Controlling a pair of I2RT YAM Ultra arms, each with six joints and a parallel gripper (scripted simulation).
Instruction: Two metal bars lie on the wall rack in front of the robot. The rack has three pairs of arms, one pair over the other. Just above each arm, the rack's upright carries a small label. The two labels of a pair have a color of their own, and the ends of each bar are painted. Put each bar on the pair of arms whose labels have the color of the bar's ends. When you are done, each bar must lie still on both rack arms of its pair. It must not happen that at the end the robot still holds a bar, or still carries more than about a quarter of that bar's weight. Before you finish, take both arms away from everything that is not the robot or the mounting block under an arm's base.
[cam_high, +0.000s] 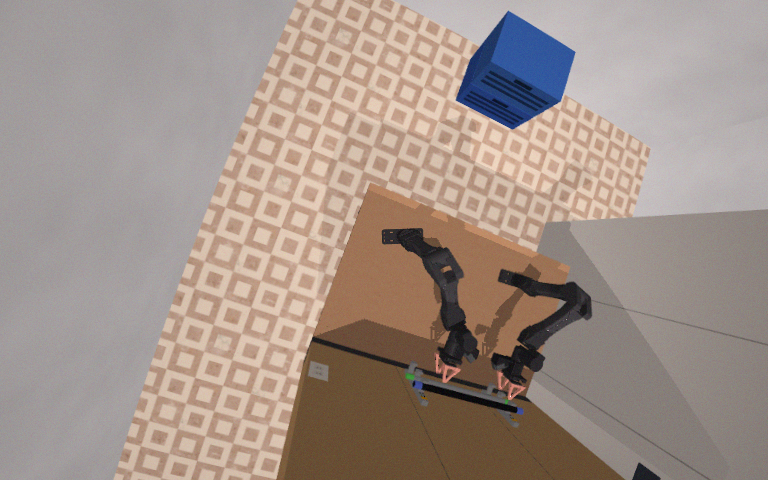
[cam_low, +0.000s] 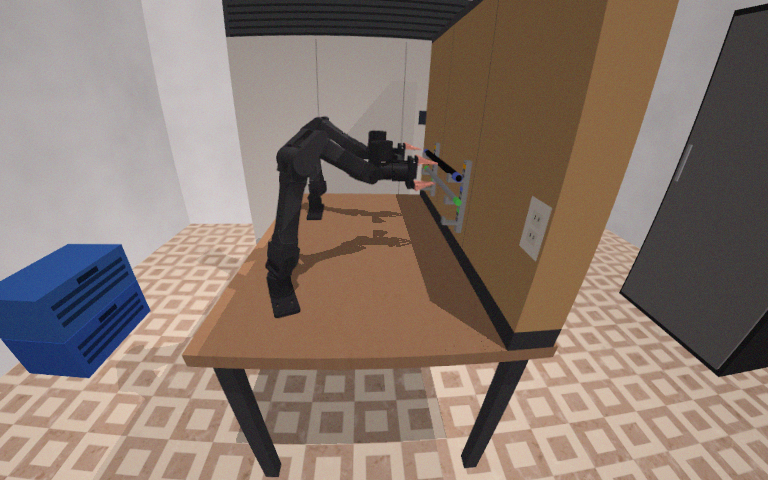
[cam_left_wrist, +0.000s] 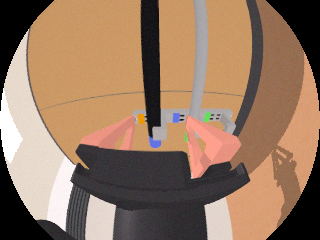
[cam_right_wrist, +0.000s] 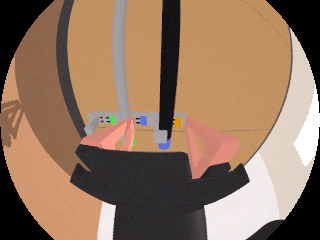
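Nothing is sorted so far: the blue-ended black bar (cam_high: 464, 396) (cam_low: 441, 162) (cam_left_wrist: 150, 65) (cam_right_wrist: 170, 65) lies on the rack's (cam_low: 462, 212) orange pair, the green-ended grey bar (cam_high: 458, 388) (cam_low: 441, 185) (cam_left_wrist: 200, 55) (cam_right_wrist: 119, 55) on the blue. Both need lowering, grey probably first, since it blocks black's place. Left fingers (cam_high: 505, 393) (cam_low: 420, 151) and right fingers (cam_high: 441, 376) (cam_low: 434, 173) stand apart, empty; the wall (cam_high: 368, 424) (cam_low: 521, 141) (cam_left_wrist: 90, 60) (cam_right_wrist: 230, 65) limits reach

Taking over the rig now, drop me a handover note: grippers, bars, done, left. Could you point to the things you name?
Left gripper (cam_high: 505, 386) (cam_low: 421, 153) (cam_left_wrist: 161, 118) and right gripper (cam_high: 441, 369) (cam_low: 434, 173) (cam_right_wrist: 159, 120): open, empty, near the rack (cam_high: 412, 367) (cam_low: 466, 175) (cam_left_wrist: 227, 114) (cam_right_wrist: 92, 116).
Blue-ended black bar (cam_high: 470, 397) (cam_low: 441, 163) (cam_left_wrist: 150, 60) (cam_right_wrist: 169, 65): top pair, orange labels.
Green-ended gray bar (cam_high: 464, 389) (cam_low: 443, 185) (cam_left_wrist: 200, 50) (cam_right_wrist: 119, 55): middle pair, blue labels.
Done: neither bar placed right.
Left: gray to bottom pair (green), probably first; black to middle; then both arms clear.
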